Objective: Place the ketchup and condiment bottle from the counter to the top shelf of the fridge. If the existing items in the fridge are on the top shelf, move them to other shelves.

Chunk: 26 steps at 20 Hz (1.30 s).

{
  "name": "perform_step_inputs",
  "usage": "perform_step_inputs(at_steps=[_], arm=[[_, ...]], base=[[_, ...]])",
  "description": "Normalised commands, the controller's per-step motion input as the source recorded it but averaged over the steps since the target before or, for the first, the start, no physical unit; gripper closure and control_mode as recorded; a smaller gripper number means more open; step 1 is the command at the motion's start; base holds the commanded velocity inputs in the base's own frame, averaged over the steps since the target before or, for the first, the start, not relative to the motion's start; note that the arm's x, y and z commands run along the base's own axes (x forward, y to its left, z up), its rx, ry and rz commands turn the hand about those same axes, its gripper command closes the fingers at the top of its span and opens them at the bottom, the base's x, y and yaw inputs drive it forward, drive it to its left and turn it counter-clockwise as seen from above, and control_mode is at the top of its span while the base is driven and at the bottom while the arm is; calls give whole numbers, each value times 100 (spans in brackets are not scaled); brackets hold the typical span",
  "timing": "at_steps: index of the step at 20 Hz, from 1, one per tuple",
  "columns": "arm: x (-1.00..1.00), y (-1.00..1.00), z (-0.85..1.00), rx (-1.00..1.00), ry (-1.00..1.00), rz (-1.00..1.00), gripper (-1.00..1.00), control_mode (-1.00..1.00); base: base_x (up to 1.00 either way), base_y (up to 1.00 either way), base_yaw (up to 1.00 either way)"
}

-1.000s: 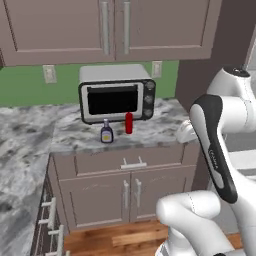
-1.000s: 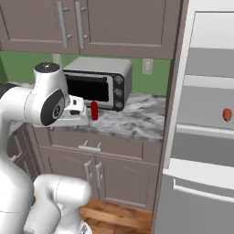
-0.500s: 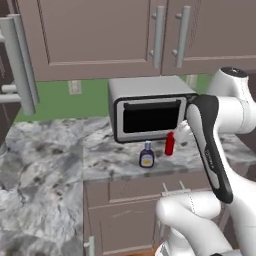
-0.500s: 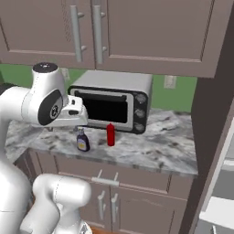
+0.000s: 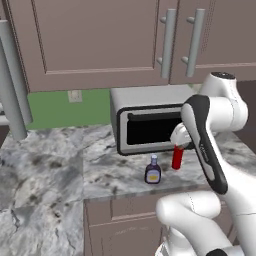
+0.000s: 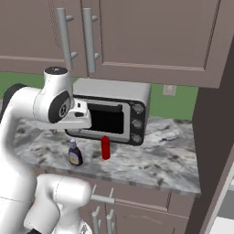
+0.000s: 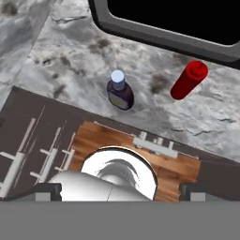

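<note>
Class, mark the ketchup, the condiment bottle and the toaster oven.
ketchup (image 6: 105,147), right base view, red body.
condiment bottle (image 7: 120,93), hand view, dark shoulder.
toaster oven (image 5: 150,131), left base view, dark door glass.

From behind the arm we had two base cameras, one on its left and one on its right, both facing the microwave (image 5: 150,125) across the bench (image 5: 55,170). They shared the two bottles in front of the microwave. Our hand camera looked steeply down, close over those bottles and the microwave's lower edge (image 7: 164,35).
</note>
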Motion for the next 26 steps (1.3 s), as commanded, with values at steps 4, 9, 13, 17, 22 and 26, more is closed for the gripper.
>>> perform_step_inputs(at_steps=[4, 9, 13, 17, 22, 26], arm=[[25, 6, -84, 0, 8, 8, -100, -100], [35, 3, -76, 1, 7, 17, -100, -100], [38, 16, -56, 0, 5, 25, -100, -100], [51, 47, -49, 0, 1, 21, -100, -100], [36, 28, -36, 2, 0, 13, -100, -100], [40, -5, -32, 14, 0, 6, -100, -100]], base=[[0, 0, 0], [0, 0, 0], [0, 0, 0], [0, 0, 0], [0, 0, 0], [0, 0, 0]])
